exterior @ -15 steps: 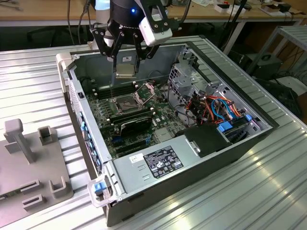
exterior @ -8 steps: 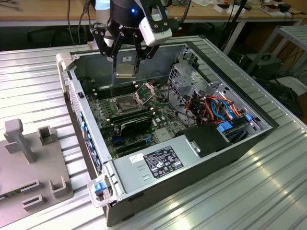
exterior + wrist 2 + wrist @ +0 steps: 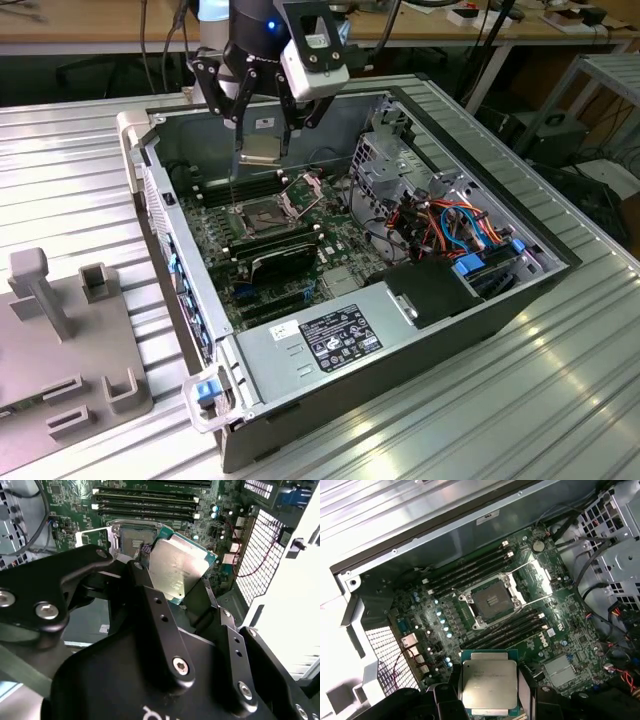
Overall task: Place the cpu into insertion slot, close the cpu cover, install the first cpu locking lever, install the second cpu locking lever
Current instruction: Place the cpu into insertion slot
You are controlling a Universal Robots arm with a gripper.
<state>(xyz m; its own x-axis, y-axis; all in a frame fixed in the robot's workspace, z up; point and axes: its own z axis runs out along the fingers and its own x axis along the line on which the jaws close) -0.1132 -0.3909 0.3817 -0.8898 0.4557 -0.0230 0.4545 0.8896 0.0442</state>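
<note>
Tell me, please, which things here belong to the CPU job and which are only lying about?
For the job: the cpu, held by the gripper; the insertion slot, open; the cpu cover, raised.
Just there: memory slots; power supply; coloured cables; grey fixture blocks.

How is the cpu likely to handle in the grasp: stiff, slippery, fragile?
Probably stiff: the cpu, a thin flat plate with a metal top, shows no sag in the end effector. Its smooth, shiny top suggests it could slip. Likely light, yet a drop onto the insertion slot might do damage.
</note>
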